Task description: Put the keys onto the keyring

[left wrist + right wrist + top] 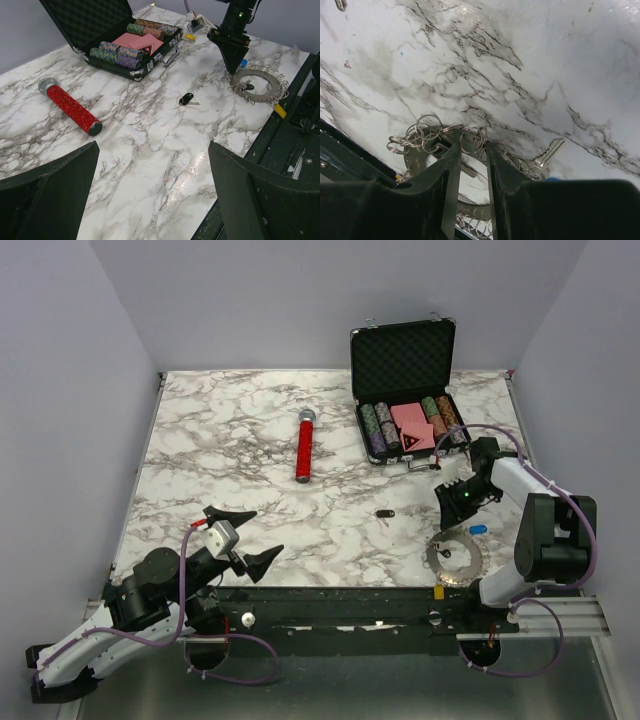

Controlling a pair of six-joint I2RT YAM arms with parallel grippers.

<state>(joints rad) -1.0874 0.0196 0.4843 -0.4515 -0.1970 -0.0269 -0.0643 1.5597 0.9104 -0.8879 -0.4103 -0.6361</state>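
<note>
The white, grey-veined marble counter (220, 440) is enclosed by pale lilac walls (300, 300); over its near left edge the left claw (262, 532) hangs with fingers spread wide and nothing between them, and a red microphone (303, 445) lies further back near the centre. Right of centre the black-headed key (385, 513) lies flat and alone, with an open black case (403, 350) at the far right. At the near right the right claw (444, 520) points down at the far rim of the keyring (473, 562), its fingers parted by a narrow gap, and the blue-headed key (478, 529) lies just beside that rim
</note>
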